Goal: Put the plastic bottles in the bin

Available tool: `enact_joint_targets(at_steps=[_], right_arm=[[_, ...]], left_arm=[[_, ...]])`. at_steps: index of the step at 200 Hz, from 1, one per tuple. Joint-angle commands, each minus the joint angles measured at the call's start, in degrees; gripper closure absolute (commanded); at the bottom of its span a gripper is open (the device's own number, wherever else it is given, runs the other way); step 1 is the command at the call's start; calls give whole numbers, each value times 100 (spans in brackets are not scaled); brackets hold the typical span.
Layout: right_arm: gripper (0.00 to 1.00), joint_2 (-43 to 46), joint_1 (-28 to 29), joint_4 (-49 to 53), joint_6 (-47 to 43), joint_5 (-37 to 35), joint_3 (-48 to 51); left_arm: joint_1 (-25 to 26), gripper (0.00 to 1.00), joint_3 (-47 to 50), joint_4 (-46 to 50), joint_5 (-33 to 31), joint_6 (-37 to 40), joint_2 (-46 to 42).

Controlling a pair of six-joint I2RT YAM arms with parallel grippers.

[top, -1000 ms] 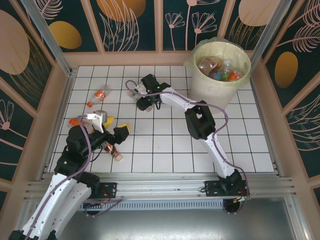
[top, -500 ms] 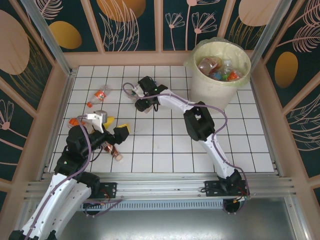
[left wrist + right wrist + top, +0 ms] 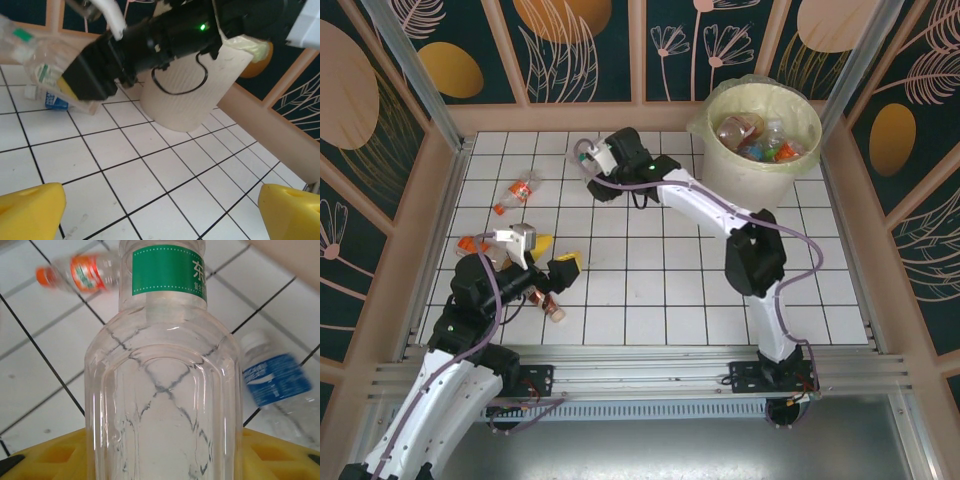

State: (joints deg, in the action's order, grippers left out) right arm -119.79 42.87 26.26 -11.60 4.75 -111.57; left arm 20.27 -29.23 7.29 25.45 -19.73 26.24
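Top external view: the right tool (image 3: pixel 590 160) now clenches a green-labelled bottle (image 3: pixel 165 390), newly raised, ready for the bin (image 3: pixel 745 180); left tool (image 3: pixel 548 255) hangs released.

Clear, green-labelled bottle (image 3: pixel 162 390); white, black-gridded table (image 3: pixel 650 285).

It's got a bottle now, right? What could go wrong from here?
The right gripper pinches the smooth, clear green-labelled bottle low on its body, so it might slip or swing on the way. The bin stands tall across the table; if the bottle isn't carried above its rim it may hit the wall. A blue-labelled bottle lies close beside the grip and could be knocked away.
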Motion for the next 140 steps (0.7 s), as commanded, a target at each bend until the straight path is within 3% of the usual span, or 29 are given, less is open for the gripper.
enact_joint_targets(at_steps=[1, 75, 140], right_arm=[[53, 577, 54, -213, 73, -259, 178], [53, 1872, -124, 31, -126, -1249, 351], [53, 2803, -1292, 126, 338, -1617, 730]], left_arm=[[12, 1, 66, -354, 373, -2, -58], [12, 1, 113, -509, 649, -91, -53], [13, 1, 109, -456, 549, -81, -11]])
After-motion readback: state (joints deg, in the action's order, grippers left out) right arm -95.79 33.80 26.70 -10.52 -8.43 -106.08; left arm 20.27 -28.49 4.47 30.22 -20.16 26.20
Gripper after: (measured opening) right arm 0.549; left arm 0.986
